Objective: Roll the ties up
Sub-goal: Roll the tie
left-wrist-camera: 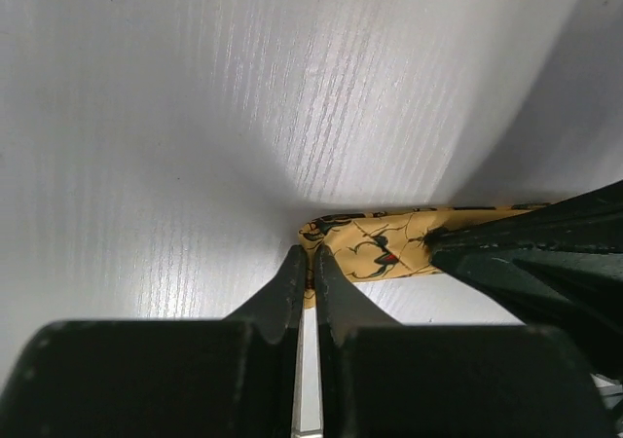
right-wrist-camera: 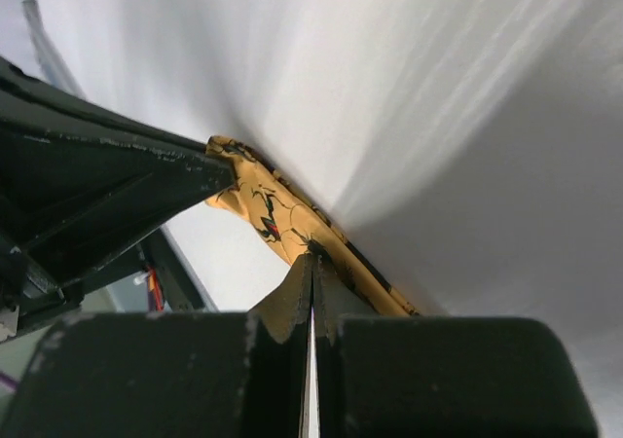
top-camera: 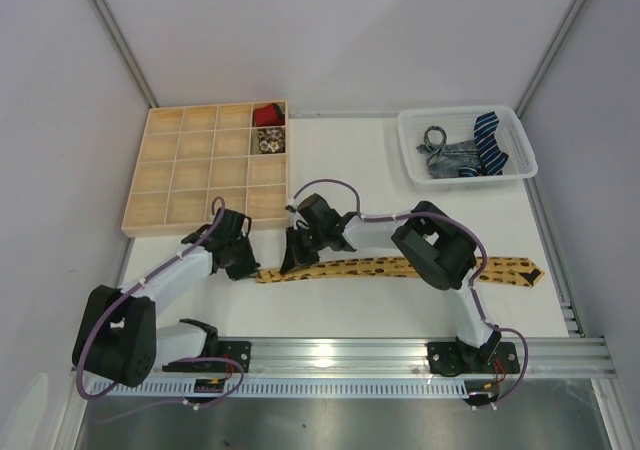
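From above, the yellow tie (top-camera: 400,268) lies flat across the near bench (top-camera: 350,160), wide point to the right. The left hand (top-camera: 250,268) is at its narrow left end, and the right hand (top-camera: 295,260) is just beside it on the same tie. At the far left, a wooden tray (top-camera: 165,175) holds a red roll (top-camera: 266,115) in its far right corner cell, with a pale roll (top-camera: 270,141) in the next cell nearer. At the far right, a basket (top-camera: 408,145) holds a striped tie (top-camera: 490,138) and a grey tie (top-camera: 445,158).

Left wrist: the fingers (left-wrist-camera: 287,282) are pressed together, pinching the yellow tie's (left-wrist-camera: 375,248) end, with the right hand (left-wrist-camera: 526,253) touching it close by.

Right wrist: the fingers (right-wrist-camera: 292,287) are pressed together on the yellow tie's (right-wrist-camera: 277,214) edge, and the left hand (right-wrist-camera: 146,185) grips the tip beyond
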Controlling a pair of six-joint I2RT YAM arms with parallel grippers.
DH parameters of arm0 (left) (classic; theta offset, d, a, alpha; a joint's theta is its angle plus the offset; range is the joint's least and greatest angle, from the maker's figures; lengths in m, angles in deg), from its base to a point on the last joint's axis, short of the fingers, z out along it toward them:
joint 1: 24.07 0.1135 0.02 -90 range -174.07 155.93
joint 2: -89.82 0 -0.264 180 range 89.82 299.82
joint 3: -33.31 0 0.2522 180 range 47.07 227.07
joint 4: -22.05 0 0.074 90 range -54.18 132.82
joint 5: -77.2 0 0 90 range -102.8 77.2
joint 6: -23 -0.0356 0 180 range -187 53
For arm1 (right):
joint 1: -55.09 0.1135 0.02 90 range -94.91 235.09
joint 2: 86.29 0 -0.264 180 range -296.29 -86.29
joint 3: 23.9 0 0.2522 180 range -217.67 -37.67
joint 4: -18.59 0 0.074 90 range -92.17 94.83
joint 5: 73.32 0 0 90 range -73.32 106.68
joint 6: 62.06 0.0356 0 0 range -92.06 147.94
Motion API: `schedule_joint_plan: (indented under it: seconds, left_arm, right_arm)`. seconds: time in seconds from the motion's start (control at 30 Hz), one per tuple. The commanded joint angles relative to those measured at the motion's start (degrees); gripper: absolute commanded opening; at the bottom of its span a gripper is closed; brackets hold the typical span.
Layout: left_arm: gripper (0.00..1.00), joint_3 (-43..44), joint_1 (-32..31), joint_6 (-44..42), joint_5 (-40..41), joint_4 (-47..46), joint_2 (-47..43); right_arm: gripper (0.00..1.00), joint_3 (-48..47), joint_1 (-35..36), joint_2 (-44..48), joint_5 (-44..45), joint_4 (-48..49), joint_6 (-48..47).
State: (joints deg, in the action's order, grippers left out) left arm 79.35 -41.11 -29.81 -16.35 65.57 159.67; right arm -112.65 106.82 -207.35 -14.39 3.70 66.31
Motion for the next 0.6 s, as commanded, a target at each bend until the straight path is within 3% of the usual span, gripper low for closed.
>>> schedule_joint_plan:
  seconds: [0.0,0.37,0.57]
  left_arm:
    - [0.0,2.18,-0.45,-1.33,0.83,0.56,-1.55]
    - [0.0,8.59,-2.82,-1.07,-0.14,5.22,-4.62]
    - [0.0,9.21,-7.3,3.93,-2.33,3.38,-4.55]
  right_arm:
    - [0.0,1.94,0.83,-1.55,1.01,3.84,1.36]
    - [0.0,5.89,1.8,-2.26,11.37,2.71,1.97]
    - [0.0,6.51,1.98,-2.52,9.37,4.46,3.38]
